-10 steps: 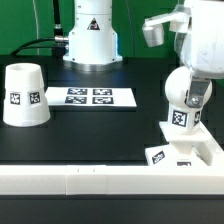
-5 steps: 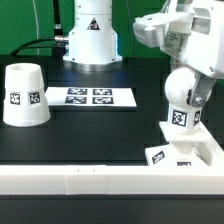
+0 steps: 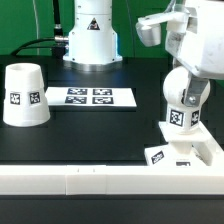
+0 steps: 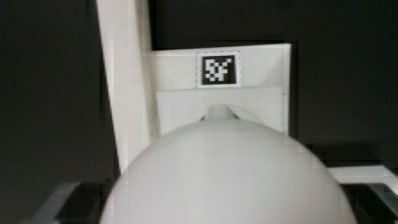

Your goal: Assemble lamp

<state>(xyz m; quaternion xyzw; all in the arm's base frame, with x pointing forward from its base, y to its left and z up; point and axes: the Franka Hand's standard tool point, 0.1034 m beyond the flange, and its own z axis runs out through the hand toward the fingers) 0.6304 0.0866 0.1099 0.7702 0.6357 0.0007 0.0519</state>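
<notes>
bulb (image 4: 222, 170): blurred, cut off | gripper (image 3: 186, 92) fingertips: hidden | base (image 3: 192, 148): cropped

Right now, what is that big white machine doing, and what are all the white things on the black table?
The big white machine is a robot arm. At its end is a gripper, a hand with just two fingers. It is building a toy lamp from three white pieces.

One picture comes from a camera standing off to the side. The other comes from a small camera on the robot's wrist, looking down past its hand.

The gripper is around the round bulb, which sits on top of the blocky square base. In the wrist picture the bulb looks huge because it is so close. The fingers are squeezing it.

The cup-shaped shade waits on the table, upside down. The flat marker board with black squares helps the cameras. The long white rail lies along the front.
</notes>
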